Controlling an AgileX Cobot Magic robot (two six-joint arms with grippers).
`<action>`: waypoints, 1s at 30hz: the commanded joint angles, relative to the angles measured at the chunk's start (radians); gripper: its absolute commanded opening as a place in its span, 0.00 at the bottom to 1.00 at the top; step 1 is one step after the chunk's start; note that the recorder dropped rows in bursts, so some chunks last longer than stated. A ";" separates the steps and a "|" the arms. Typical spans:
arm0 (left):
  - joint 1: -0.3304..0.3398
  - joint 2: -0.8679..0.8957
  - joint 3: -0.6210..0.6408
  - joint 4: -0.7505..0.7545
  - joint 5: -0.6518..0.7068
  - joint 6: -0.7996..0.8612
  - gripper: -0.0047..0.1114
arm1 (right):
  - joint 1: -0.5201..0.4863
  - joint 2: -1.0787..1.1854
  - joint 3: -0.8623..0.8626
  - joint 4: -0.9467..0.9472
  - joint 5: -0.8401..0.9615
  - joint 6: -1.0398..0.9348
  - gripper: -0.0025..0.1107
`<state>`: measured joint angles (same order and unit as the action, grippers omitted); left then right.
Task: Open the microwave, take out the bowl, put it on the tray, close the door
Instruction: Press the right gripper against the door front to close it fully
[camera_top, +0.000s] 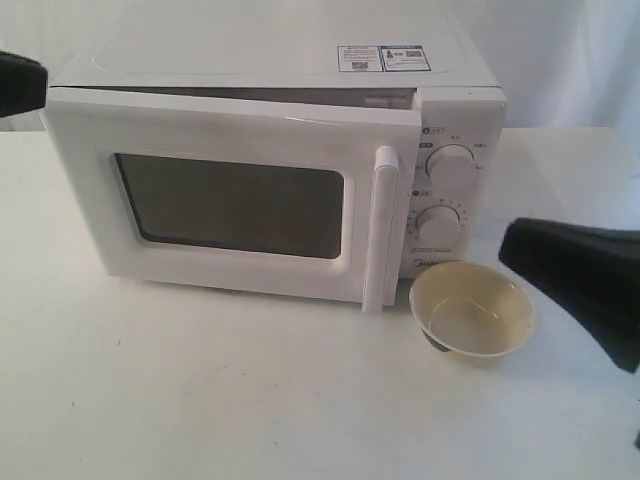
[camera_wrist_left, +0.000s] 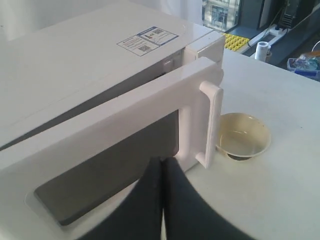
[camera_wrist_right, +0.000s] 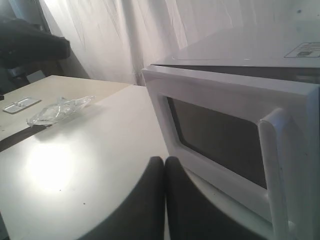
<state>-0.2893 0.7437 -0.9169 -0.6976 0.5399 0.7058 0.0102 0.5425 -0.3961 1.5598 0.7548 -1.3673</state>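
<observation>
Cream bowl (camera_top: 472, 312) mouth-up, door (camera_top: 235, 130) ajar, handle (camera_top: 385, 230) vertical

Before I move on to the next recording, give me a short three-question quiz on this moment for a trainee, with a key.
1. True or false: the door of the microwave is fully shut.
2. Where is the bowl? A) inside the oven. B) on the table, in front of the knob panel. C) held in a gripper.
3. How do the jaws of the right gripper stand?
Key: 1, false, it stands ajar. 2, B. 3, shut, with nothing between them.
</observation>
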 joint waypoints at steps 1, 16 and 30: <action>-0.003 -0.120 0.025 0.071 0.090 -0.100 0.04 | 0.001 0.127 -0.103 0.014 0.049 -0.020 0.02; -0.003 -0.372 0.025 0.075 0.328 -0.144 0.04 | 0.052 0.416 -0.356 0.185 -0.317 -0.063 0.02; -0.003 -0.387 0.038 0.086 0.373 -0.149 0.04 | 0.664 0.592 -0.412 0.185 -0.462 -0.130 0.02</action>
<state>-0.2893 0.3694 -0.8829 -0.6062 0.9006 0.5647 0.5444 1.0946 -0.7976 1.7451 0.3931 -1.4315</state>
